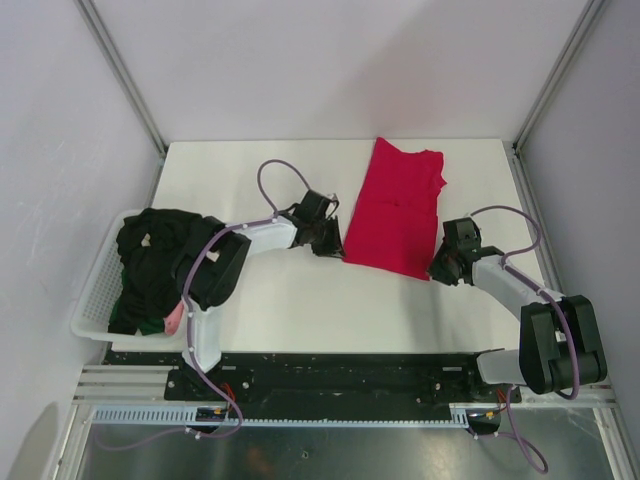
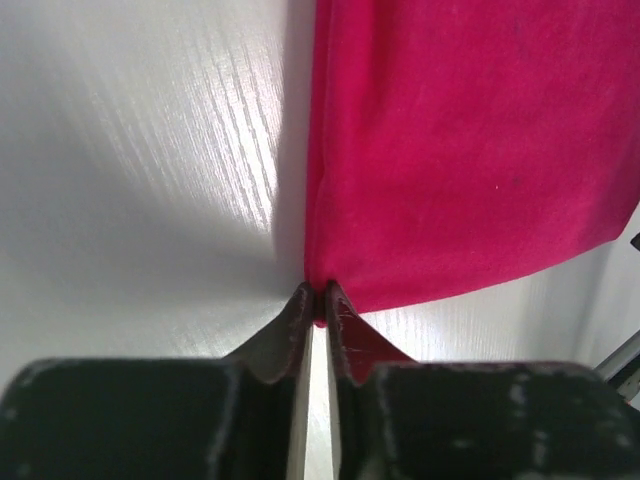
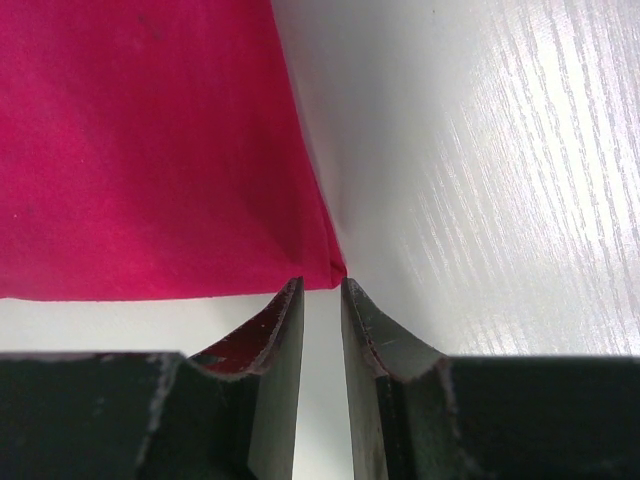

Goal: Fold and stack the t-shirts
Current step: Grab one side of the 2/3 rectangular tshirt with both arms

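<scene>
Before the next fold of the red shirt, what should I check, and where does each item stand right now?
1. Left gripper has the near left corner of the red shirt: ok, jaws closed on the cloth.
2. Right gripper has the near right corner: not ok, jaws apart, and the corner seems to lie just past the tips.
3. Red shirt lies flat on the table: ok, a long strip with no bunching seen.
4. Both grippers level with each other at the near edge: not ok, the right one is nearer the front.
5. Dark shirt out of the way: ok, it is in the basket at the left.
</scene>
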Available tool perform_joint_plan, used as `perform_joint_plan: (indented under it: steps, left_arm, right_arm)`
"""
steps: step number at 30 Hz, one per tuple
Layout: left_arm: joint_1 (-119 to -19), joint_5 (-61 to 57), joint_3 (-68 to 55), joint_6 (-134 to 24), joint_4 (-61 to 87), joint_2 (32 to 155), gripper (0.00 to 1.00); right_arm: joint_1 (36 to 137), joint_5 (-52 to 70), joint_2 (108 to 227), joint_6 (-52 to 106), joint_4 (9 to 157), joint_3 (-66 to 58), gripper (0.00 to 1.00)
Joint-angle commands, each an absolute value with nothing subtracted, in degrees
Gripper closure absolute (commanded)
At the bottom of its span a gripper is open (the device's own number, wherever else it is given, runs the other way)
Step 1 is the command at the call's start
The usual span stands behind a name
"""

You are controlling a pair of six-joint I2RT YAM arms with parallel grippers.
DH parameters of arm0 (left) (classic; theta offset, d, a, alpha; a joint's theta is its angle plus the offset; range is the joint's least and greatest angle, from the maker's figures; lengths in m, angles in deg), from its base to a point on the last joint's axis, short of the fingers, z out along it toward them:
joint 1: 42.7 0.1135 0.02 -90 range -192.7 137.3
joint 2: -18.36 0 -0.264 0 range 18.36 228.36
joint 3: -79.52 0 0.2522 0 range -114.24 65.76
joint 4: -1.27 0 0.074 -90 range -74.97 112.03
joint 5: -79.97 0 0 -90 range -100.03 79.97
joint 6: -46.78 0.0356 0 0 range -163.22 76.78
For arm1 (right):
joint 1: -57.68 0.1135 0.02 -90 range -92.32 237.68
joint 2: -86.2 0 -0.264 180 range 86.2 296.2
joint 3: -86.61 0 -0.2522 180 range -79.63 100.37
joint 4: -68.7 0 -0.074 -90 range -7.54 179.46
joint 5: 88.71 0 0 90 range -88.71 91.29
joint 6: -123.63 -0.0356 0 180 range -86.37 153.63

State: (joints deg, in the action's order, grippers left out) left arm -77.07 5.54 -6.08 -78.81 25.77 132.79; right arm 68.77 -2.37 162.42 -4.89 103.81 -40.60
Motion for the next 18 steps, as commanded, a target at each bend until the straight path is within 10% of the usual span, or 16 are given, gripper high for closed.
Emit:
perform_joint_plan:
  steps: [1,18]
  left_arm:
    - [-77.1,6.4,-7.6,-78.0,24.5,133.1,0.95]
    - [-79.1,-3.7,31.8,-89.6,22.8,98.2,1.00]
  right_arm:
    - [69.3,-2.6,162.7,-4.7,102.0,-40.3,0.74]
    - [81.1,-4.8,156.2,-7.3,109.6,-42.5,0.72]
